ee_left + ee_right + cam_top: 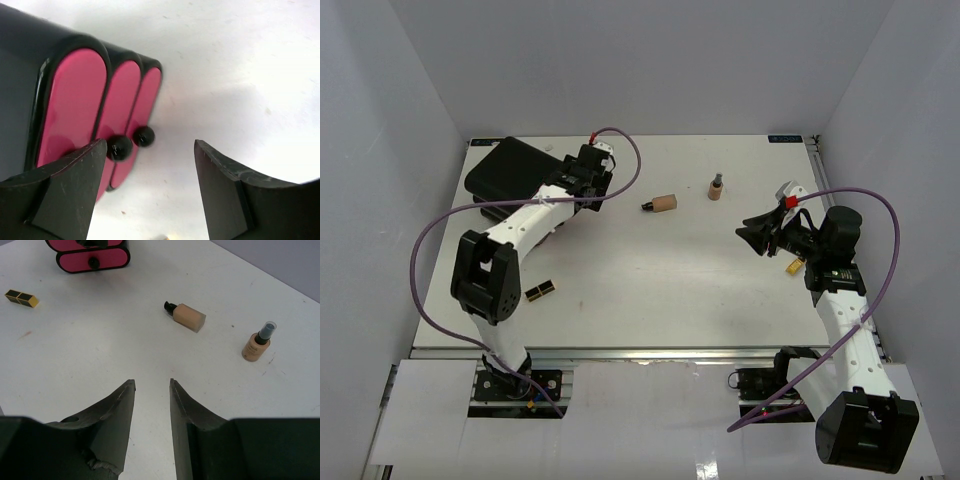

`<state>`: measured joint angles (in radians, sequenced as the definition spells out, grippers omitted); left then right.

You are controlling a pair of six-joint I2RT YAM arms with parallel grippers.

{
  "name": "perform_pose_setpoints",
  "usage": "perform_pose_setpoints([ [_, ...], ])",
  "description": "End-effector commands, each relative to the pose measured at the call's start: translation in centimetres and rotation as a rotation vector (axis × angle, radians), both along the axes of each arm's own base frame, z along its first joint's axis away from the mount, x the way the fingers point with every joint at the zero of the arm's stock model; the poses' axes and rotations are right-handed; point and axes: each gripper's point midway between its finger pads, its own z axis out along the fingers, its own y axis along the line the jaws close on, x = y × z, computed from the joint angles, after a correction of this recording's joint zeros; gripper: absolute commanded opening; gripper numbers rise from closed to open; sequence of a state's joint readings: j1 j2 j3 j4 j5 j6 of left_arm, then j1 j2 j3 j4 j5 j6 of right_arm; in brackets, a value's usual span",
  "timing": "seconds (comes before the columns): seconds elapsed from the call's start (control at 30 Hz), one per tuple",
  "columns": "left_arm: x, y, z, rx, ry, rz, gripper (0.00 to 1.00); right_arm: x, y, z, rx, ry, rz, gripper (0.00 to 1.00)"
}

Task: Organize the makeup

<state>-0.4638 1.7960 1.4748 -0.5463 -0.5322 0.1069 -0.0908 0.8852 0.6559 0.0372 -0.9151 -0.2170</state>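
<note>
A beige black-capped foundation tube (663, 204) lies on its side mid-table; it also shows in the right wrist view (186, 317). A tiny tan bottle (716, 187) stands upright to its right, also in the right wrist view (258, 342). A gold-and-black lipstick (541, 291) lies near the left arm, and shows in the right wrist view (21, 298). A small yellow-and-black item (794, 265) lies under my right arm. My left gripper (592, 192) is open and empty beside the case's pink drawers (75, 100). My right gripper (752, 235) is open narrowly and empty (152, 382) above bare table. No palettes are in view.
The large black-and-pink case (500, 165) stands at the back left, its drawers with black knobs (120, 146) facing the table middle. Grey walls close in the table (650, 300) on three sides. Purple cables loop off both arms.
</note>
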Motion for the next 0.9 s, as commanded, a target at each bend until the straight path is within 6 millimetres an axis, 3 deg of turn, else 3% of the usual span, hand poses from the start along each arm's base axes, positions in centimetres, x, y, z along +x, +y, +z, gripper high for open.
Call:
perform_pose_setpoints([
  [0.0, -3.7, -3.9, 3.3, -0.343, -0.017, -0.108, 0.77, 0.0, 0.1, 0.5, -0.001, -0.043, 0.023, 0.41],
  [0.1, -5.1, -4.1, 3.9, -0.445, -0.057, -0.087, 0.68, -0.1, 0.1, 0.5, -0.001, -0.043, 0.026, 0.41],
  [0.17, -5.9, -4.1, 2.8, -0.487, -0.055, -0.055, 0.66, -0.1, 0.1, 0.5, -0.002, -0.043, 0.028, 0.41],
  [0.27, -6.1, -4.3, 2.1, -0.547, -0.085, -0.028, 0.66, -0.1, 0.1, 0.4, 0.0, -0.038, 0.029, 0.41],
  [0.4, -5.9, -3.5, -0.4, -0.541, -0.085, 0.048, 0.65, -0.1, 0.1, 0.4, -0.002, -0.043, 0.029, 0.41],
  [0.43, -5.7, -2.3, -1.2, -0.517, -0.11, 0.13, 0.57, -0.1, 0.1, 0.4, -0.001, -0.043, 0.029, 0.41],
  [0.47, -5.4, -1.2, -1.7, -0.491, -0.136, 0.205, 0.34, -0.1, 0.1, 0.4, -0.001, -0.041, 0.03, 0.41],
  [0.53, -4.6, 1.7, -2.7, -0.424, -0.215, 0.426, 0.29, -0.1, 0.1, 0.3, 0.0, -0.038, 0.032, 0.41],
  [0.63, -4.4, 3.0, -3.6, -0.387, -0.245, 0.534, 0.3, -0.1, 0.1, 0.2, 0.0, -0.034, 0.032, 0.41],
  [0.67, -4.1, 3.1, -3.6, -0.389, -0.265, 0.554, 0.34, 0.0, 0.1, 0.1, 0.0, -0.032, 0.032, 0.41],
  [0.73, -3.7, 3.3, -3.9, -0.389, -0.291, 0.588, 0.54, 0.0, 0.1, 0.1, 0.001, -0.028, 0.032, 0.41],
  [0.8, -3.3, 3.5, -3.6, -0.397, -0.328, 0.625, 0.66, 0.1, 0.1, 0.1, -0.001, -0.029, 0.029, 0.41],
  [0.87, -2.7, 3.5, -3.9, -0.391, -0.339, 0.639, 0.68, 0.1, 0.0, 0.0, -0.001, -0.027, 0.028, 0.41],
])
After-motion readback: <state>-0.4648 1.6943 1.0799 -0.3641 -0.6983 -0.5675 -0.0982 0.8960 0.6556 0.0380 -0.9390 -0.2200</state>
